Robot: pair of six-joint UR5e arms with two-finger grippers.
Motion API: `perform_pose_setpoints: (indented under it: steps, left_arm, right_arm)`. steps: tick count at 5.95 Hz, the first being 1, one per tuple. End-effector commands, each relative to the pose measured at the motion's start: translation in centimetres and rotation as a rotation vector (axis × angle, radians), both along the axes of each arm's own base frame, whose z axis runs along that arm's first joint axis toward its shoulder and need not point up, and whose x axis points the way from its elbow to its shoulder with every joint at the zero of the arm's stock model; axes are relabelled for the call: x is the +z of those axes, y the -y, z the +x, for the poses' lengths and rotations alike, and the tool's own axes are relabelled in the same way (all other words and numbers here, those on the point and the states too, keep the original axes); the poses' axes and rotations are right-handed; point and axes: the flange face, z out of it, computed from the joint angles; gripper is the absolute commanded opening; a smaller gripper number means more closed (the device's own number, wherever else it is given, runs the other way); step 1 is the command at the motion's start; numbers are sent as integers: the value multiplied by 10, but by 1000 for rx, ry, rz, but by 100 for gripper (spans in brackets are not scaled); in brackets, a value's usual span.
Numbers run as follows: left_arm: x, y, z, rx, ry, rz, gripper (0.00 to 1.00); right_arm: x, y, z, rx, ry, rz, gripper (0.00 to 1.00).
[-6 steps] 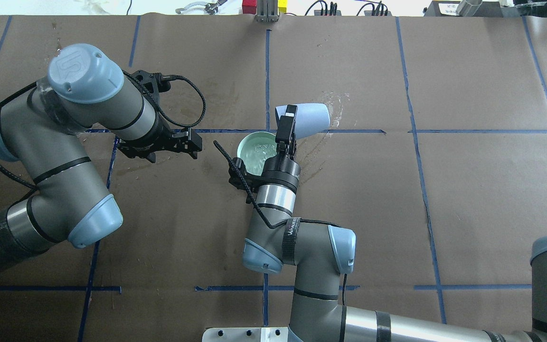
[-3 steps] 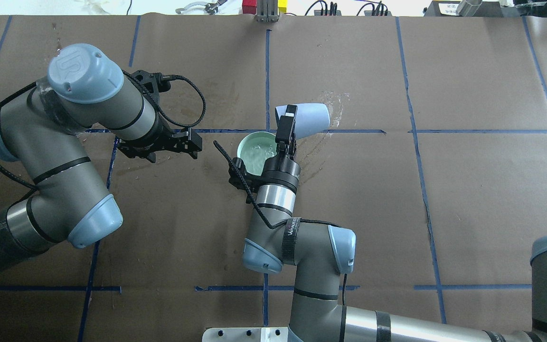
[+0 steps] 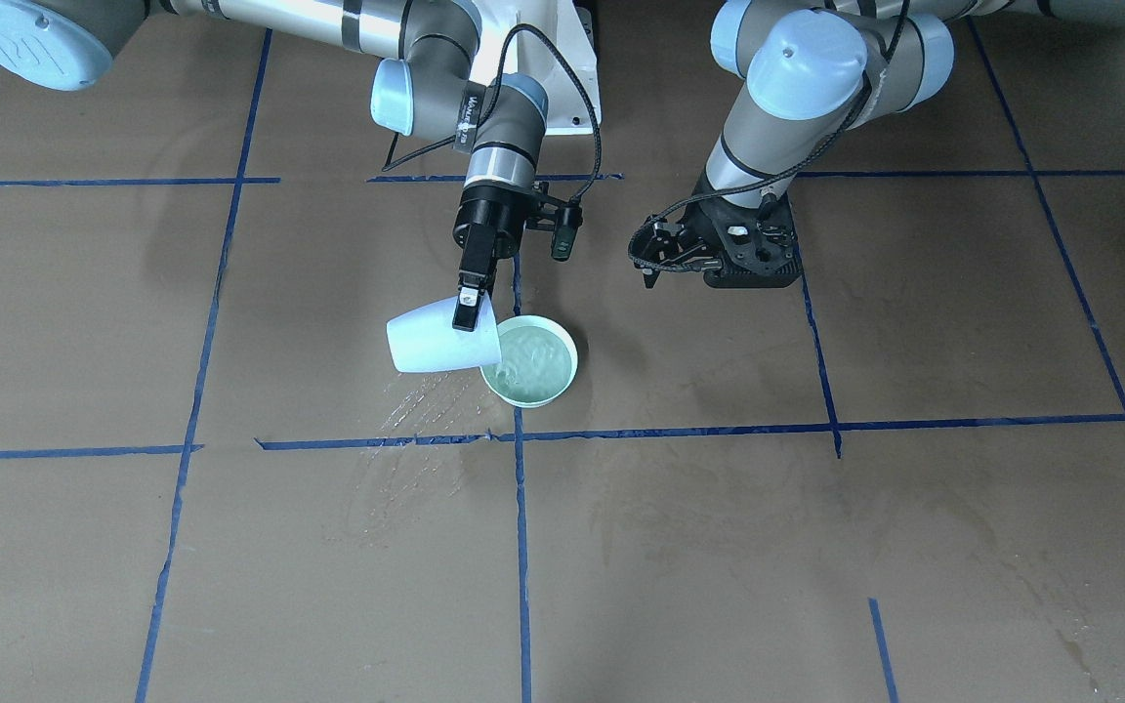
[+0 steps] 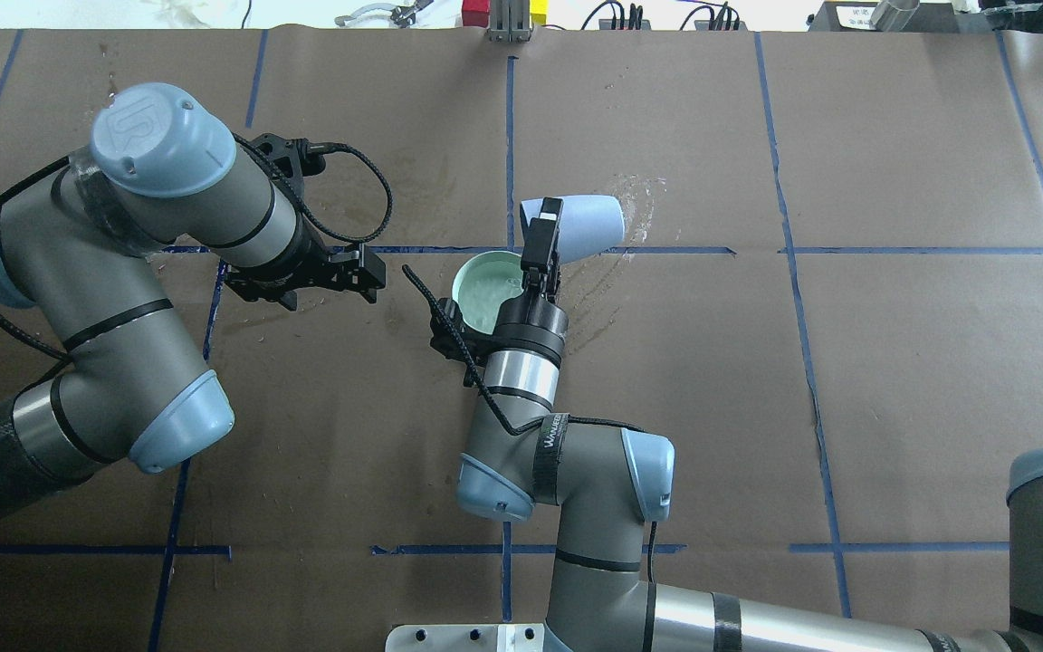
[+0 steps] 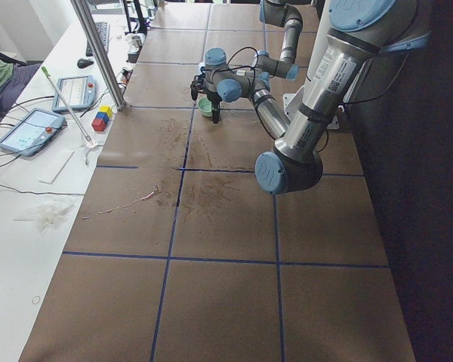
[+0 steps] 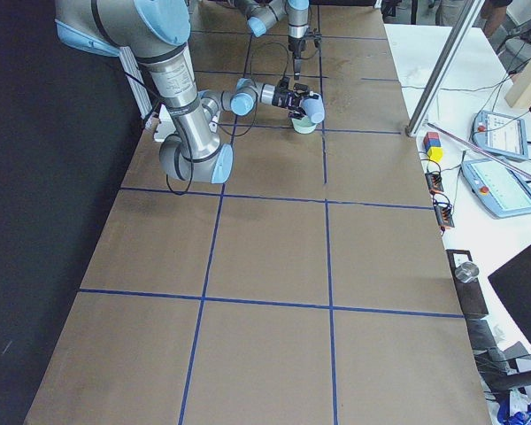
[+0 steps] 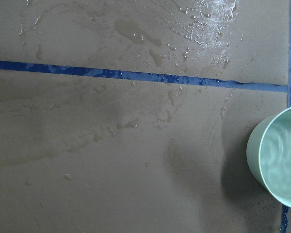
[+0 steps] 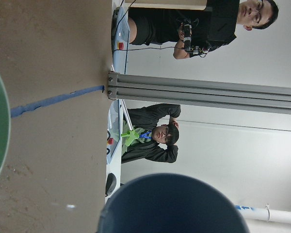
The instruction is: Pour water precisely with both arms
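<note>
Over bench (image 4: 893,362) centre: right claw (image 4: 541,237) grips sides of cup (image 4: 589,226), tipped sideways above bowl (image 4: 455,290). Water (image 4: 485,301) ripples in bowl; pour likely near done. Left claw (image 4: 340,273) idle, apart; cannot tell its grip.

We saw the right arm (image 4: 521,398) drift slightly toward the robot's left. Its fingers (image 4: 540,246) carried the tipped pale blue cup (image 4: 589,226) the same way, and the wrist came to cover a little more of the green bowl (image 4: 476,294).
</note>
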Motion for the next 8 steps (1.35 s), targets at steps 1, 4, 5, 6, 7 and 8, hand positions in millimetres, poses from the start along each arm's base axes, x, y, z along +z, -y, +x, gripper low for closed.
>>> perform_pose_setpoints:
  steps: [1, 4, 5, 6, 7, 8]
  left_arm:
    - [0, 1, -1, -2, 0, -1, 100]
    - [-7, -1, -7, -4, -13, 8, 100]
    - [-7, -1, -8, -6, -12, 7, 100]
    - [-8, -1, -9, -7, -13, 8, 100]
    - [-8, -1, -9, -7, -12, 7, 100]
    - [-8, -1, -9, -7, -12, 7, 100]
  right_arm:
    - [-11, 0, 8, -3, 195, 16, 0]
    - [12, 8, 30, -20, 946, -61, 0]
    - [13, 15, 58, -12, 1098, -109, 0]
    - [13, 21, 101, -5, 1271, -173, 0]
    - [21, 33, 136, 72, 1575, -285, 0]
    - [50, 36, 169, 113, 1579, -282, 0]
